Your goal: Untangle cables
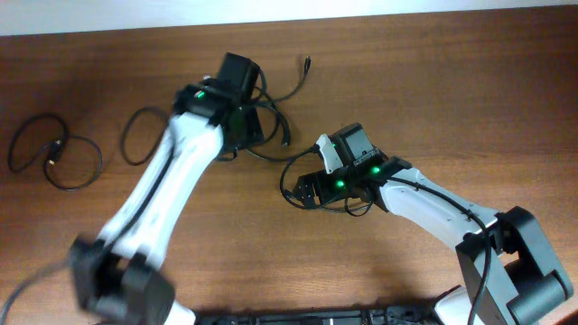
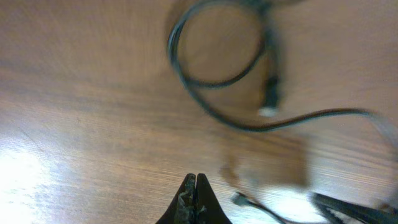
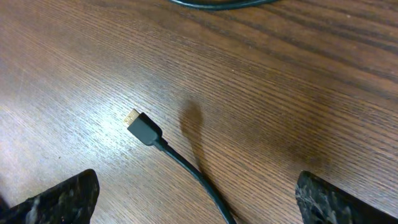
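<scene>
Black cables lie on the wooden table. One is coiled at the far left [image 1: 52, 153]. A loop [image 1: 135, 135] runs under my left arm. Another cable [image 1: 287, 97] curls by the left wrist, its plug toward the back. My left gripper [image 1: 249, 134] is shut with nothing seen in it [image 2: 195, 185]. Ahead of it lie a blurred cable loop [image 2: 214, 59] with a silvery plug, and a second plug [image 2: 239, 199] close to its right. My right gripper [image 1: 309, 190] is open [image 3: 198, 199]. A cable [image 3: 186, 167] with a gold-tipped plug [image 3: 142, 127] lies between its fingers on the table.
The white wall edge [image 1: 271, 11] runs along the back of the table. The arm bases [image 1: 515, 271] stand along the front edge. Bare wood [image 1: 470, 99] lies to the right of the cables.
</scene>
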You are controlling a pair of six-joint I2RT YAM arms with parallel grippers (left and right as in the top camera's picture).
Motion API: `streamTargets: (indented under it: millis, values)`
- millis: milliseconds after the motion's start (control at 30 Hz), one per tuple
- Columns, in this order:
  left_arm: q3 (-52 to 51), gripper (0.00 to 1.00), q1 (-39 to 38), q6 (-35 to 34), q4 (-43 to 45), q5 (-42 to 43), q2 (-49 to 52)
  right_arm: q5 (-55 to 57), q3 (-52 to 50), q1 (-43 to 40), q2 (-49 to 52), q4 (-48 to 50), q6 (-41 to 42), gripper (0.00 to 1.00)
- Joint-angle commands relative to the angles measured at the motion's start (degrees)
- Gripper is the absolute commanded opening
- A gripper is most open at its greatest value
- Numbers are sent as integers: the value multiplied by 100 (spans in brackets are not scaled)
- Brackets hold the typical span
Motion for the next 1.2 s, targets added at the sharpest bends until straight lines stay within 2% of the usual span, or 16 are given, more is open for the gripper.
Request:
streamTargets:
  millis: [0,33,133,167,200,233,300,433,533,633,667,767,867,1033,1100,1167]
  values:
    - [2,59,-22,-691,31,-428,-348,4,15,-9,-17,0,-11,99]
    - [-57,99,-22,-1204,55,-428,-267,-17,15,-9,-17,-4,-11,99]
    - [-107,99,-22,-1499,431,-413,57,-144,15,-9,-17,-179,-11,99]
    - [-107,84,-22,-1508,450,-494,186,-144,15,-9,-17,-240,-11,99]
    - [-107,71,-22,-2247,332,-468,391,-144,15,-9,-17,-251,-11,99]
    - [-107,72,-22,-3042,131,-396,568,-146,15,-9,-17,-238,-11,99]
    - [-107,72,-28,-3585,-9,-251,920,-146,15,-9,-17,-240,-11,99]
    - [-107,64,-22,-3585,212,358,1904,-144,15,-9,-17,-238,-11,99]
    - [-107,68,-22,-3585,514,420,2352,-144,15,-9,-17,-236,-11,99]
    - [-107,64,-20,-3587,874,741,2723,-144,15,-9,-17,-243,-13,99]
    - [-107,52,-20,-3587,894,737,2815,-144,15,-9,-17,-243,-13,99]
    - [-107,0,-22,-3580,866,669,2846,-142,15,-9,-17,-245,-13,99]
    - [-52,0,-9,-3270,612,459,2796,-140,15,-17,-17,-315,-13,99]
    - [507,0,15,-1373,-782,-90,1762,-153,17,-446,-385,-697,-57,99]
    - [507,0,-63,-1147,-776,74,1132,-555,17,-675,-737,-761,-118,99]
    - [507,0,-173,-1154,-520,181,544,-1661,17,-769,-977,-774,-918,99]
